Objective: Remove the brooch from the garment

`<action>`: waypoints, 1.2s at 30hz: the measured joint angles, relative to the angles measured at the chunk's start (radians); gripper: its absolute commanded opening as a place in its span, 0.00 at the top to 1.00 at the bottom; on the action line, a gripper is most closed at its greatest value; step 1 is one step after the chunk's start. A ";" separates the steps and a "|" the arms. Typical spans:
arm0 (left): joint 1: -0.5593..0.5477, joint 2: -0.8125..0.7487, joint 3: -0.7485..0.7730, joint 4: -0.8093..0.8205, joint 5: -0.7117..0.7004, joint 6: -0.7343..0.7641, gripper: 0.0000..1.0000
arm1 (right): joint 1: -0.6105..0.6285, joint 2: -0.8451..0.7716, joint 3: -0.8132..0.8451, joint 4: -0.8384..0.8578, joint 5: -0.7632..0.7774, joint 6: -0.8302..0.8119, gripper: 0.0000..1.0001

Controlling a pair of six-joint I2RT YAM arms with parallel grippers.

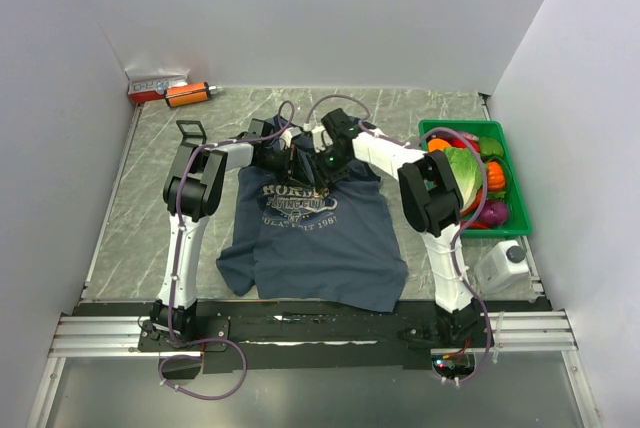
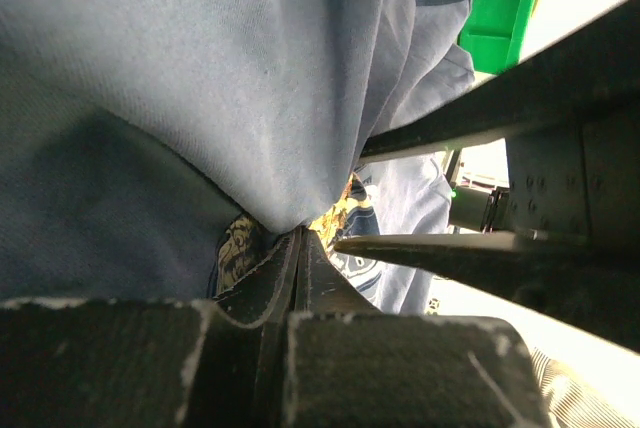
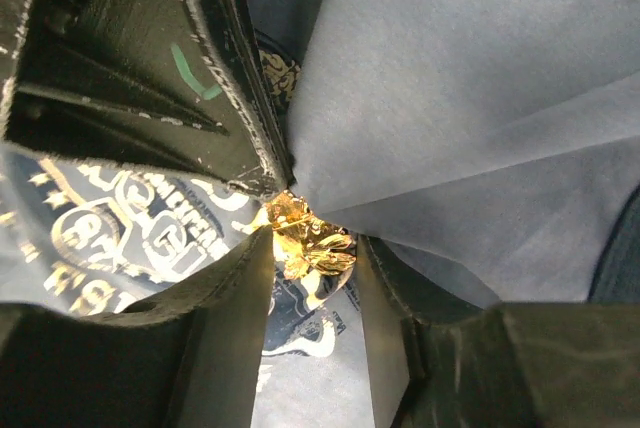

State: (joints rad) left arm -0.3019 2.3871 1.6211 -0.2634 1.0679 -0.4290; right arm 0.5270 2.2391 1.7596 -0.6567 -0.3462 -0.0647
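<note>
The navy garment (image 1: pixel 320 238) lies flat on the table, its neckline lifted between both grippers. My left gripper (image 1: pixel 290 160) is shut on a fold of the fabric (image 2: pixel 250 98); its jaws (image 2: pixel 302 238) pinch the cloth right beside the brooch. The brooch (image 3: pixel 312 246) is a small crumpled gold ornament, still against the fabric. My right gripper (image 3: pixel 314 238) is partly open around it, one finger on each side. In the left wrist view a bit of the gold brooch (image 2: pixel 338 210) shows between the right gripper's fingers (image 2: pixel 450 243). The brooch is hidden in the top view.
A green basket (image 1: pixel 462 124) of toy vegetables stands at the right and shows in the left wrist view (image 2: pixel 505 8). An orange cylinder (image 1: pixel 188 94) and a white-red box (image 1: pixel 155 83) lie at the back left. A white device (image 1: pixel 505 263) sits near right.
</note>
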 measured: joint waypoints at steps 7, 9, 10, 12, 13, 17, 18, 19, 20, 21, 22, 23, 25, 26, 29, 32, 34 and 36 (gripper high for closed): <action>0.000 0.000 0.000 0.003 0.000 -0.001 0.99 | -0.042 0.010 -0.001 0.009 -0.137 0.000 0.51; 0.000 0.000 0.000 0.003 0.000 -0.001 0.99 | -0.042 0.013 0.003 0.008 -0.142 0.000 0.51; 0.000 0.000 0.000 0.003 0.000 -0.001 0.99 | -0.042 0.014 0.004 0.007 -0.142 0.000 0.52; 0.000 0.000 0.000 0.003 0.000 -0.001 0.99 | -0.042 0.016 0.008 0.003 -0.138 0.000 0.53; 0.000 0.000 0.000 0.003 0.000 -0.001 0.99 | -0.040 0.017 0.010 0.001 -0.134 -0.001 0.54; 0.000 0.000 0.000 0.003 0.000 -0.001 0.99 | -0.019 0.018 0.023 -0.014 -0.072 -0.009 0.59; 0.000 0.000 0.000 0.003 0.000 -0.001 0.99 | -0.012 0.018 0.025 -0.017 -0.051 -0.011 0.60; 0.000 0.000 0.000 0.003 0.000 -0.001 0.99 | -0.007 0.018 0.027 -0.018 -0.032 -0.011 0.60; 0.000 0.000 0.000 0.004 0.000 -0.002 0.99 | -0.001 0.018 0.028 -0.020 -0.011 -0.011 0.60; 0.000 0.000 0.000 0.004 0.000 -0.002 0.99 | 0.004 0.018 0.029 -0.021 0.005 -0.011 0.60; 0.000 0.000 0.000 0.005 0.000 -0.002 0.99 | 0.008 0.018 0.030 -0.022 0.017 -0.010 0.60; 0.000 0.000 0.000 0.005 0.000 -0.002 0.99 | 0.012 0.018 0.032 -0.024 0.027 -0.010 0.59; 0.000 0.000 0.000 0.005 0.000 -0.002 0.99 | 0.016 0.018 0.034 -0.027 0.039 -0.008 0.59; 0.000 0.000 0.000 0.005 0.000 -0.002 0.99 | 0.017 0.018 0.034 -0.027 0.040 -0.008 0.58; 0.000 0.000 0.000 0.005 0.000 -0.002 0.99 | 0.017 0.018 0.034 -0.027 0.043 -0.008 0.58; 0.000 0.000 -0.006 0.015 0.002 -0.003 0.99 | 0.016 0.018 0.034 -0.027 0.043 -0.007 0.58; 0.002 0.000 -0.011 0.026 0.007 -0.006 0.99 | 0.014 0.018 0.034 -0.027 0.042 -0.007 0.58; 0.002 0.000 -0.011 0.031 0.008 -0.011 0.99 | 0.013 0.018 0.034 -0.027 0.039 -0.006 0.58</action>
State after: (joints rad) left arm -0.3004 2.3871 1.6096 -0.2325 1.0763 -0.4400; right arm 0.5400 2.2570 1.7931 -0.6842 -0.3069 -0.0708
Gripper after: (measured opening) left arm 0.015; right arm 0.416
